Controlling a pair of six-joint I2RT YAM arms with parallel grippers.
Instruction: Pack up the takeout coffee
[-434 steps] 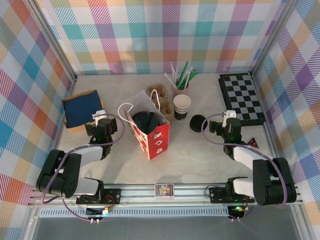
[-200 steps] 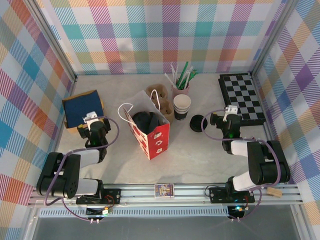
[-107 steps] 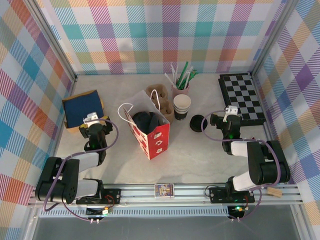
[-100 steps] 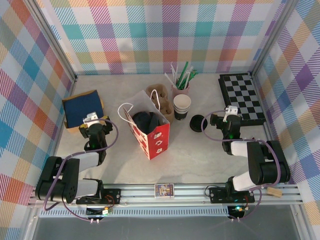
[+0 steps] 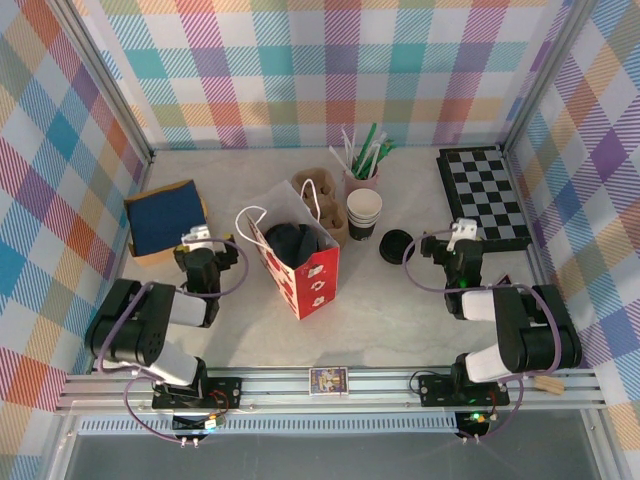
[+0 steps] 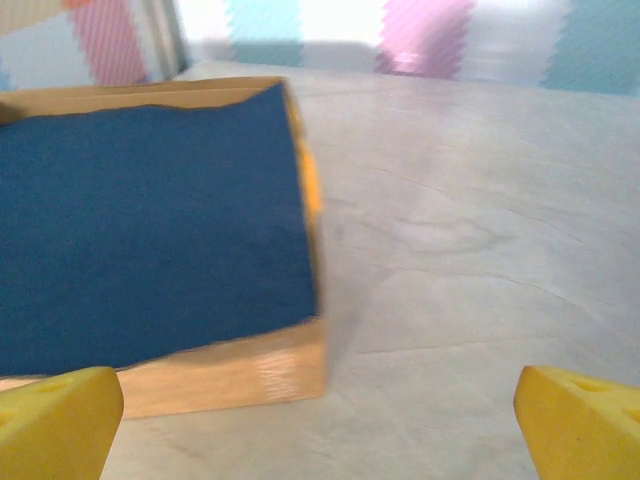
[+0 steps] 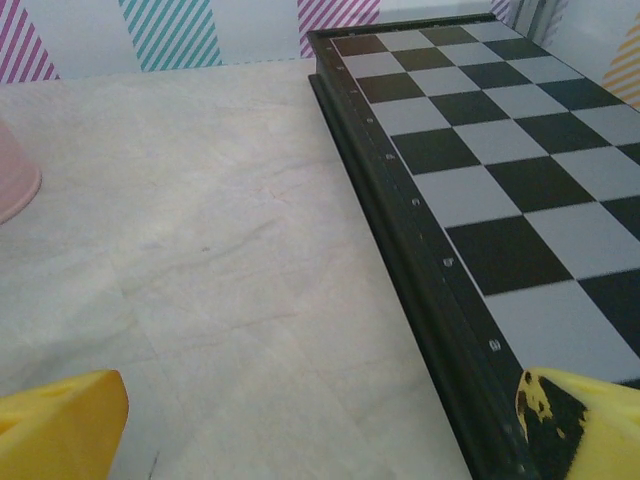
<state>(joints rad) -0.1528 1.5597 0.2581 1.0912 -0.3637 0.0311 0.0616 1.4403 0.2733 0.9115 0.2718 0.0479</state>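
The red paper bag (image 5: 308,278) stands at the table's middle. Crumpled dark material shows through the bag's open top. My left gripper (image 5: 196,240) hovers low over the table left of the bag, beside the blue box (image 5: 165,218). It is open with nothing between its yellow fingertips (image 6: 60,420). My right gripper (image 5: 462,236) sits low to the right, near the chessboard (image 5: 483,195). Its fingertips (image 7: 585,420) are also wide apart and empty.
A stack of lidless white cups (image 5: 364,212) stands behind the bag, with a loose black lid (image 5: 396,246) to its right. A pink cup of straws (image 5: 362,165) and a cardboard carrier (image 5: 318,190) lie further back. A small card box (image 5: 329,380) sits on the front rail.
Both arms still reach forward, low over the table. The left gripper swung left, then slightly back right. The bag and its contents have not moved.
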